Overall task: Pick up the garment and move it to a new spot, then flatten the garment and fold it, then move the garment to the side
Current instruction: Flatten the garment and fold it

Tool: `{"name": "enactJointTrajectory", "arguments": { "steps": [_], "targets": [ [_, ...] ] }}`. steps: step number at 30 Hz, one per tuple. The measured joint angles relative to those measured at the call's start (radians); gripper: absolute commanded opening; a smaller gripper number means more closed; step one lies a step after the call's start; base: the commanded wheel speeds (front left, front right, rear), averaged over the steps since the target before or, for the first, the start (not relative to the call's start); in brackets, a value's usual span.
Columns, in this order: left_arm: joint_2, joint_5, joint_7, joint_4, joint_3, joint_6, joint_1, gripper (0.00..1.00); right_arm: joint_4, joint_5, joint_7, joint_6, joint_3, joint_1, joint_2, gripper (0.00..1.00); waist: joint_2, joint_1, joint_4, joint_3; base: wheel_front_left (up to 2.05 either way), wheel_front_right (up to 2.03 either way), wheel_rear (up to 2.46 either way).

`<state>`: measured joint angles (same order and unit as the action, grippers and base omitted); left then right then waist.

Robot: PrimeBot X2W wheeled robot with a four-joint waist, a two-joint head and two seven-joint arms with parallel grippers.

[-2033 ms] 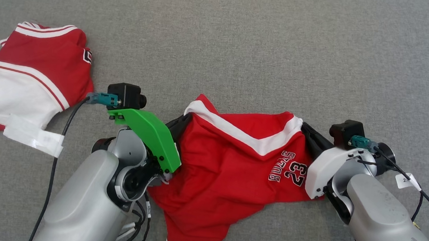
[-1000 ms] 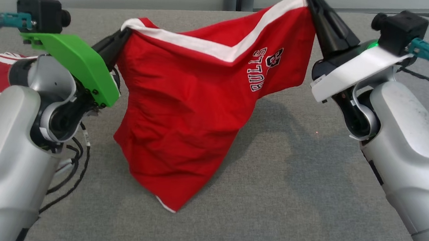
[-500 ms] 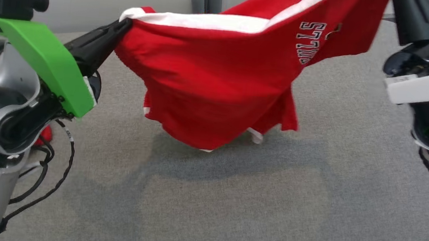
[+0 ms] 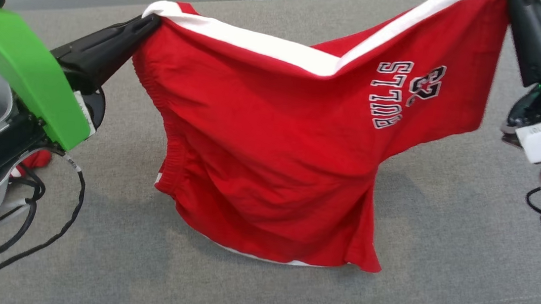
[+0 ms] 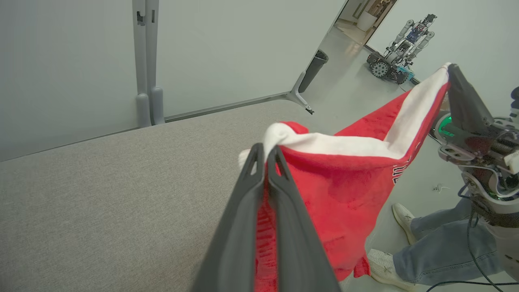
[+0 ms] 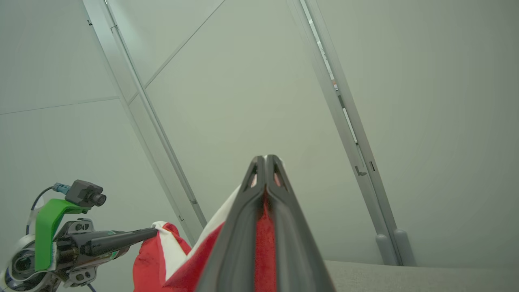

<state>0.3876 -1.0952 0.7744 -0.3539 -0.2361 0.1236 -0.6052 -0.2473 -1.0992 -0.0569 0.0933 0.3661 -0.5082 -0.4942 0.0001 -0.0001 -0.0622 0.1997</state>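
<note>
Above the grey cushion, we hold the garment by its white band, stretched between both grippers.

1. We have the left gripper closed fully on one corner of the band. In the left wrist view, red cloth is pinched between its two dark fingers.
2. We have the right gripper closed fully on the opposite corner, higher above the cushion than the left one. In the right wrist view, red cloth sits in the slit between its jaws.
3. The band sags to a shallow V between the two grips.
4. The garment hangs as a red sheet. Its lettering, "BULLS" with a number, is turned sideways near the right-hand grip.
5. The white-edged hem reaches down to the cushion. We cannot tell whether it rests there.

A scrap of red cloth lies on the cushion under the left arm. Beyond the cushion, a person's legs in jeans and white shoes stand on the floor.
</note>
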Motion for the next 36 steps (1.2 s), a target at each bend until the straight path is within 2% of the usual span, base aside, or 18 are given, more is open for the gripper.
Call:
{"name": "enactJointTrajectory", "arguments": {
  "steps": [3,6,10,11,13,14,15,18,21,27,31,36],
  "targets": [
    [-0.001,0.056,0.014,0.105,-0.03,0.001,-0.04,0.0,0.067,-0.055,0.051,-0.038,0.029,-0.075,0.084,0.0,0.0,0.0,0.008,0.038,0.0,0.0,0.0],
    [-0.008,0.137,-0.013,0.216,-0.037,0.001,-0.144,0.0,0.154,-0.043,0.085,-0.106,0.031,-0.247,0.153,0.0,0.0,0.0,0.017,0.077,0.0,0.0,0.0],
    [-0.075,0.228,-0.109,0.268,-0.02,0.001,-0.363,0.0,0.239,-0.016,0.071,-0.216,-0.034,-0.509,0.255,0.0,-0.0001,0.0,0.028,0.131,0.0,0.0,0.0],
    [-0.1,0.242,-0.134,0.269,-0.014,0.001,-0.417,0.0,0.244,0.002,0.059,-0.227,-0.053,-0.561,0.26,0.0,0.0,0.0001,0.031,0.145,0.0,0.0,0.0],
    [-0.15,0.252,-0.178,0.263,-0.015,0.001,-0.505,0.0,0.242,0.028,0.035,-0.225,-0.084,-0.644,0.255,0.0,0.0,0.0,0.036,0.173,0.0,0.0,0.0],
    [-0.157,0.264,-0.188,0.255,-0.02,0.001,-0.53,0.0,0.242,0.042,0.03,-0.216,-0.085,-0.675,0.25,0.0,0.0001,0.0,0.038,0.187,0.0,0.0,0.0],
    [-0.152,0.282,-0.207,0.243,-0.026,-0.004,-0.542,0.0,0.242,0.052,0.03,-0.208,-0.078,-0.693,0.247,0.0,0.0,0.0,0.04,0.201,0.0,0.0,0.0],
    [-0.112,0.332,-0.271,0.238,-0.057,-0.065,-0.504,0.0,0.266,0.067,0.013,-0.18,-0.026,-0.664,0.251,0.0,0.0,0.0001,0.042,0.242,0.0,0.0,0.0],
    [-0.111,0.336,-0.343,0.247,-0.08,-0.099,-0.318,0.0,0.309,0.055,-0.007,-0.143,0.015,-0.5,0.267,0.0,0.0,0.0002,0.036,0.273,0.0,0.0,0.0],
    [-0.111,0.345,-0.482,0.303,-0.09,-0.101,0.104,0.0,0.395,0.012,-0.04,-0.115,0.037,-0.101,0.234,0.0,0.0,0.0002,0.0,0.284,0.0,0.0,0.0],
    [-0.121,0.346,-0.549,0.323,-0.109,-0.116,0.23,0.0,0.416,-0.001,-0.072,-0.096,0.036,0.056,0.207,0.0,0.0,0.0001,-0.004,0.265,0.0,0.0,0.0],
    [-0.137,0.343,-0.639,0.342,-0.106,-0.134,0.296,0.0,0.434,-0.011,-0.102,-0.053,0.04,0.137,0.207,0.0,0.0,0.0001,-0.001,0.235,0.0,0.0,0.0]
  ]
}}
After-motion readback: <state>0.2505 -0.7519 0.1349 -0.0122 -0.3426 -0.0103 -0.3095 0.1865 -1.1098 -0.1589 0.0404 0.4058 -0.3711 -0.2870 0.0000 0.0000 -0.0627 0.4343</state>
